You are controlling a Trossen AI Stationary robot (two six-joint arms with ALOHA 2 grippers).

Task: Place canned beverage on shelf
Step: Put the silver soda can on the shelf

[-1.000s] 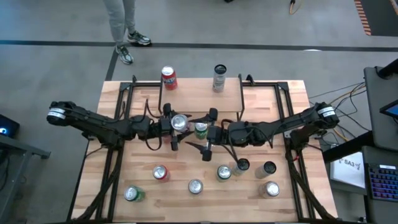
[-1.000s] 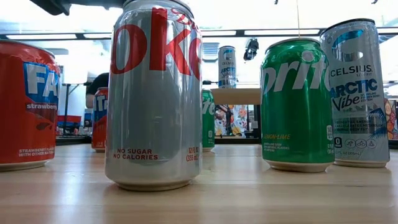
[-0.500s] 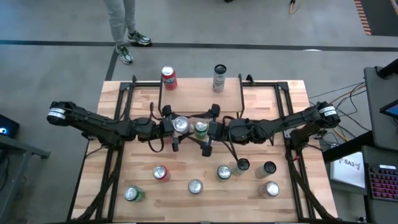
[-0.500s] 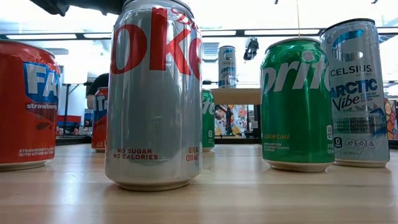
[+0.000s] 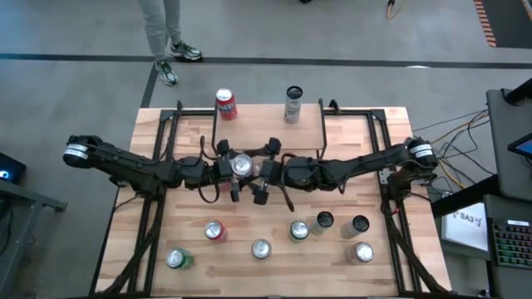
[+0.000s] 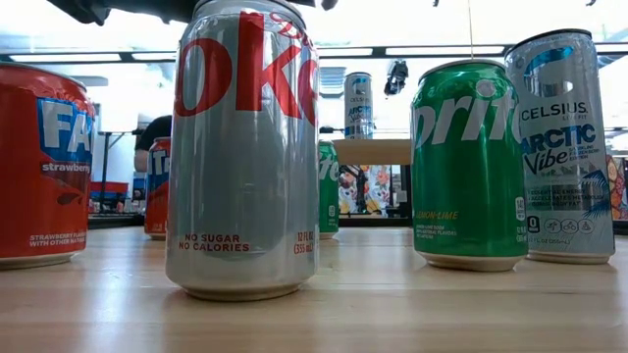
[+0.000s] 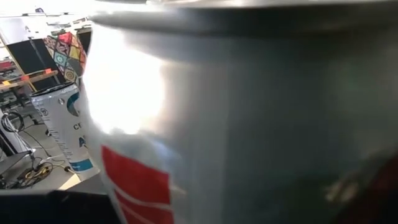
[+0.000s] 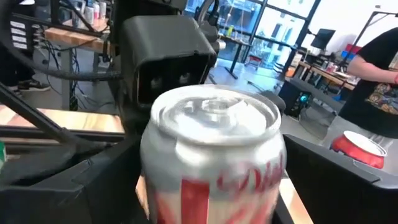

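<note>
A: Where is the silver can [image 5: 241,165] right now?

B: It is up in the air over the middle of the tabletop [image 5: 366,141]. The left gripper [image 5: 235,172] has its jaws squeezed on the sides of it.

A: And the right gripper [image 5: 264,173]?

B: It is right up next to the same can, coming from the other side. Its jaws are spread wide, one on each side of the can, but they are not squeezing it.

A: Where does the can need to go?

B: Up on the shelf [image 5: 266,124], at the back of the tabletop. A red can [image 5: 225,104] and a tall pale can [image 5: 293,104] stand at the far edge of it.

A: What could go wrong?

B: I think this looks like a hand-off. If the left jaws let go before the right jaws squeeze, the can could drop. It might fall and knock the green can [image 5: 299,230] or the others below.

A: Anything else?

B: The two grippers are very near each other. They could bump, and that might push the can crooked. Then it could tip over on the shelf or hit the cans there.
</note>
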